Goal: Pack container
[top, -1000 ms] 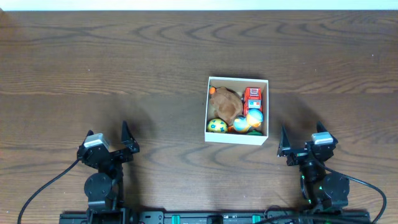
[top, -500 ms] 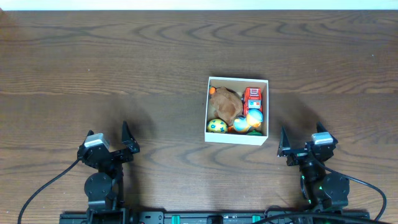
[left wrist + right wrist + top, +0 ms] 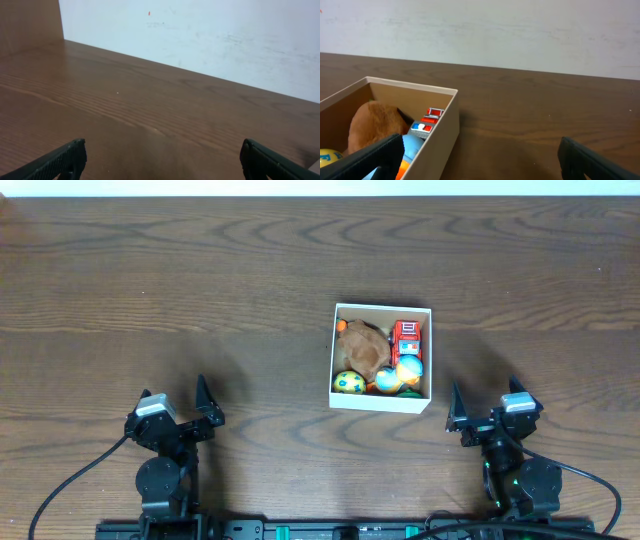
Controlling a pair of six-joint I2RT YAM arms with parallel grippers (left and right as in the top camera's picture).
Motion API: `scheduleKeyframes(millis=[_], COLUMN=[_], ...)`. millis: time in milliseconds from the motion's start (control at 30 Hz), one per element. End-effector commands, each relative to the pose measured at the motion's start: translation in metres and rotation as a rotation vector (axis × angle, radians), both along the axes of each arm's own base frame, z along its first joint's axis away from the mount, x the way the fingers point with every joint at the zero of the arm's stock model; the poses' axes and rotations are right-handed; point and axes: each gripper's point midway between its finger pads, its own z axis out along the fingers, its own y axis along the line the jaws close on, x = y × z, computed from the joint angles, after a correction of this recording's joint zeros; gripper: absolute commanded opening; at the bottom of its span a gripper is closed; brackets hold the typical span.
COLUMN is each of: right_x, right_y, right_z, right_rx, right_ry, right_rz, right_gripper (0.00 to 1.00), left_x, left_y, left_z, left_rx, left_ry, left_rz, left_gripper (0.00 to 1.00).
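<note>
The container [image 3: 381, 400], a square white box with a tan inside, stands right of the table's middle. It holds a brown plush toy [image 3: 362, 343], a red toy truck [image 3: 405, 338], a yellow ball [image 3: 349, 382] and a blue and orange toy [image 3: 398, 374]. In the right wrist view the container [image 3: 442, 131] is at the lower left, with the plush [image 3: 375, 125] and truck [image 3: 427, 122] inside. My left gripper [image 3: 175, 412] is open and empty near the front left. My right gripper [image 3: 482, 408] is open and empty, just right of the container's front corner.
The brown wooden table [image 3: 200, 280] runs to a white wall [image 3: 200, 35] at the back. Black cables trail from both grippers at the front edge.
</note>
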Motion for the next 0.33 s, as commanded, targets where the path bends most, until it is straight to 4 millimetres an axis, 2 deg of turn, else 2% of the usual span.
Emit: scheduleKeyframes(millis=[0, 300], right_x=[-0.0002, -0.0002], right_y=[-0.0009, -0.0009], right_z=[-0.0002, -0.0002], right_rx=[-0.014, -0.014], right_ry=[-0.003, -0.003], right_rz=[-0.001, -0.001], right_gripper=[0.99, 0.99], left_x=[-0.0009, -0.0009], left_y=[0.0011, 0.0011], left_z=[-0.0199, -0.0199], left_rx=[-0.003, -0.003], left_ry=[0.061, 0.061], left_rz=[0.006, 0.006], left_gripper=[0.98, 0.98])
